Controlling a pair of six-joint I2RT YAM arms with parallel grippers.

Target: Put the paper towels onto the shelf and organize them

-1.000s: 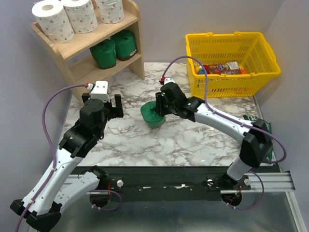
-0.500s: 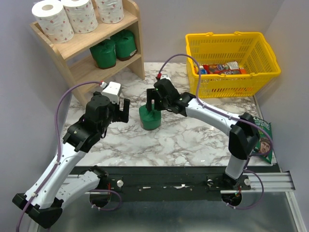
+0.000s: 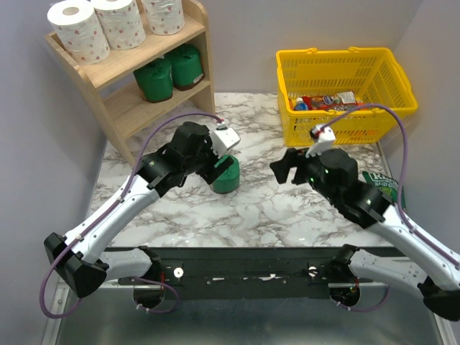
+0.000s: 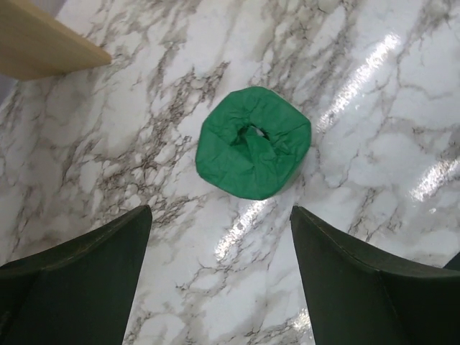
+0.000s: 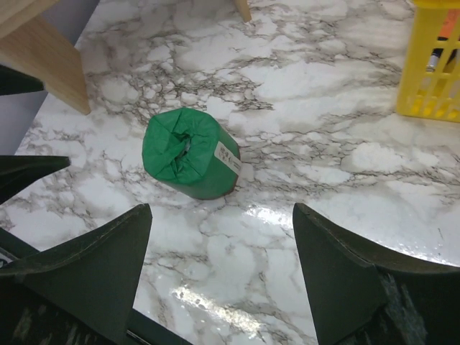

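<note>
Last green roll (image 3: 226,175) still off the shelf (image 3: 128,63)

It stands on end on the marble (image 3: 287,208), near the shelf. Left gripper (image 4: 219,223) hovers above it, jaws apart; right gripper (image 5: 219,215) likewise apart, well off. We'd centre, descend, clamp its sides.

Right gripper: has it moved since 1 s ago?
Yes. The right gripper has backed off the green roll to the right. It now sits open near the yellow basket, by its front-left corner.

No legible text anywhere; white label (image 5: 227,155) on green roll (image 5: 180,147) unreadable
</note>
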